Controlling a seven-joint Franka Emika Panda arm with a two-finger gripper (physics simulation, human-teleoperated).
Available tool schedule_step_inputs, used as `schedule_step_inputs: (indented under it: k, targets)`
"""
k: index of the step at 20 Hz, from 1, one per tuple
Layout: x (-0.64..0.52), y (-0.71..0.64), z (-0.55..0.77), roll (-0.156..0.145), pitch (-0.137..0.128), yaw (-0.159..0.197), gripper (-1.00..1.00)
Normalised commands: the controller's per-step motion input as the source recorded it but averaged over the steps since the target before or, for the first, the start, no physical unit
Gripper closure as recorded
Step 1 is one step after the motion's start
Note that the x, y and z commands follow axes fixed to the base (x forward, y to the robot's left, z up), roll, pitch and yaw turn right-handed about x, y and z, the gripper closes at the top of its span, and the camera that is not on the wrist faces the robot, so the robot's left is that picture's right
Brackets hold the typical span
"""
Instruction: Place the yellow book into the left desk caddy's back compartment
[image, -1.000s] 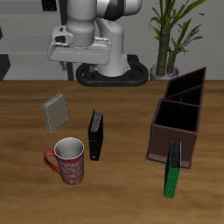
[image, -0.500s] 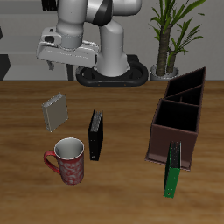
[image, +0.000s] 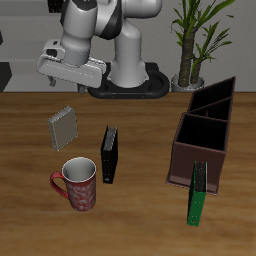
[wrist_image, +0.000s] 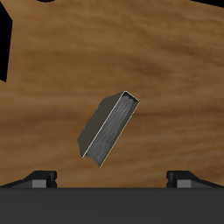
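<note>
The yellow book, small with a grey striped cover, stands on edge on the table, apart from the other things. It also shows in the wrist view, straight below the hand. My gripper hangs open and empty well above the book; its two fingertips stand wide apart. The left desk caddy is a long dark maroon box across the table from the book. Its back compartment is the end section farthest from the table's front edge and looks empty.
A black book stands on edge near the table's middle. A red mug sits near the front edge, in front of the yellow book. A green book leans at the caddy's front end. A potted plant stands behind the caddy.
The arm has swung sideways and a little lower, from behind the table's middle to above the yellow book. The gripper stays open. Nothing on the table has moved.
</note>
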Motion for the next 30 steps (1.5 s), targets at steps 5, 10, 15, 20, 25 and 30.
schedule_step_inputs:
  k: [5,10,15,20,25,30]
  targets:
    - [0.20,0.02,-0.22,-0.015,0.014,-0.038,-1.00]
    - [0.17,0.03,-0.23,0.001,0.019,-0.042,-1.00]
    - [0.19,-0.05,-0.48,-0.015,0.053,-0.037,-1.00]
    - [0.09,-0.14,-0.47,-0.031,0.058,-0.071,-1.00]
    - [0.00,-0.13,-0.33,-0.040,0.034,-0.023,1.00]
    - [-0.04,0.04,-0.01,-0.004,0.009,-0.013,1.00]
